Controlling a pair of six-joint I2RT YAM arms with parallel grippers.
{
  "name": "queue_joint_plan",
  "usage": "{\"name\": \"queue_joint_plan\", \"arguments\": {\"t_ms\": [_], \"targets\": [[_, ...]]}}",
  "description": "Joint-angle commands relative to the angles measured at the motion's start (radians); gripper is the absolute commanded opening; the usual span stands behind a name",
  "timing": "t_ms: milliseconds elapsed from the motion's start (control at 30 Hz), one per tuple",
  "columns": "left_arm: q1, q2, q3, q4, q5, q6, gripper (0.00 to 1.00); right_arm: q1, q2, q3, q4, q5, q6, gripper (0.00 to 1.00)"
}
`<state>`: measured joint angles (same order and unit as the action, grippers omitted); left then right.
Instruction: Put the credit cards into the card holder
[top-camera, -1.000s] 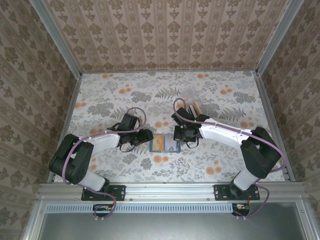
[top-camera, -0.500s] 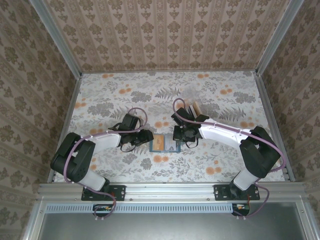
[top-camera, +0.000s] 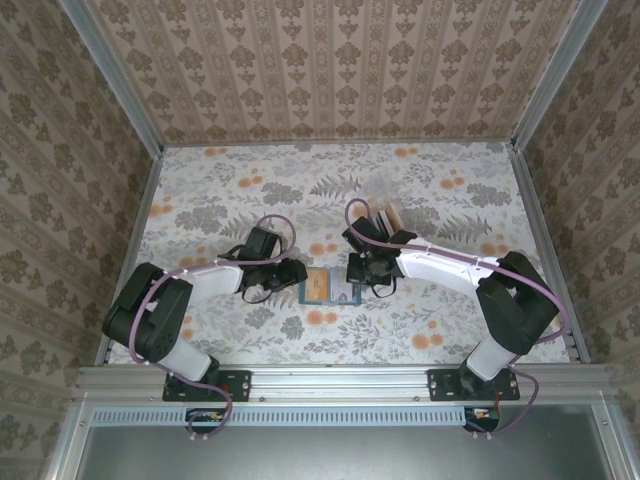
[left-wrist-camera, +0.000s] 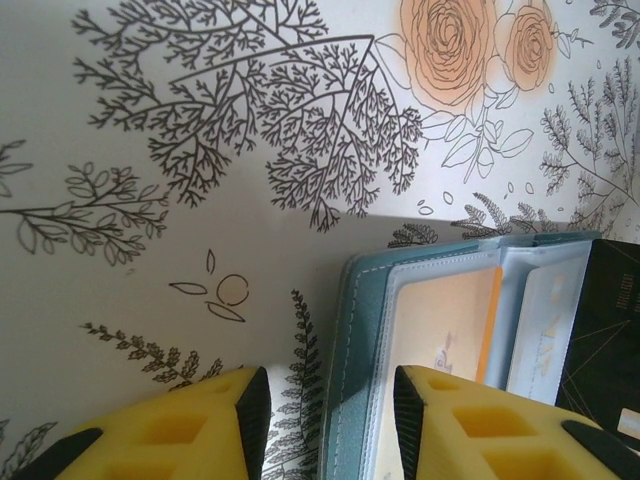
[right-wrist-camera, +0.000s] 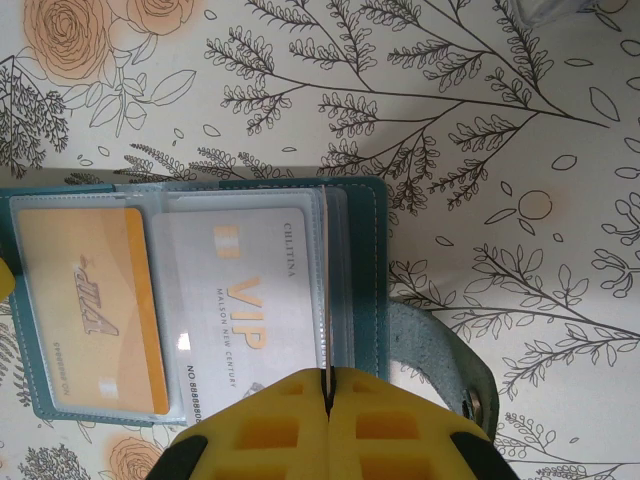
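The wallet (top-camera: 330, 288) is lying open and flat on the flowered worktop (top-camera: 250, 190), in the near half and about midway between left and right, directly between the two hands.

The left hand (top-camera: 291, 272) is sitting at the wallet's left side. In the left wrist view its hand (left-wrist-camera: 325, 425) is standing partly open: the fingers are apart, and the teal left border of the wallet (left-wrist-camera: 365, 330) is lying in the gap between them. One finger (left-wrist-camera: 480, 430) is sitting over the wallet and the other over bare worktop. No grip is showing.

The right hand (top-camera: 363, 271) is sitting at the wallet's right side. In the right wrist view its hand (right-wrist-camera: 325, 400) is pressed fully together on a dark card (right-wrist-camera: 325, 280), which is showing edge-on as a thin line over the wallet's right half. The left wrist view is showing the dark card's face (left-wrist-camera: 612, 320).

An orange card (right-wrist-camera: 85, 300) is sitting in the left pocket and a white card (right-wrist-camera: 250, 300) in the pocket beside it. The wallet's strap (right-wrist-camera: 440, 360) is lying out to the right.
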<state>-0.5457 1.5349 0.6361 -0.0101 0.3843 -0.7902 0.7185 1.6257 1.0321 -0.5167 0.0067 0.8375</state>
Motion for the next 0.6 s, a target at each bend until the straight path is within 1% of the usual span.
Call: {"name": "queue_joint_plan", "arguments": {"t_ms": [0,233,567], "targets": [[-0.02,0.035,0.019,0.01,0.025,-0.001,0.4,0.005,0.008,-0.026,0.027,-0.013,-0.004,0.0],[-0.028,0.049,0.019,0.017,0.031,-0.004,0.35,0.002,-0.01,-0.04,0.087,-0.053,0.009,0.0],[-0.034,0.06,0.017,0.028,0.031,-0.008,0.33,-0.015,-0.075,-0.061,0.138,-0.095,0.026,0.0]]}}
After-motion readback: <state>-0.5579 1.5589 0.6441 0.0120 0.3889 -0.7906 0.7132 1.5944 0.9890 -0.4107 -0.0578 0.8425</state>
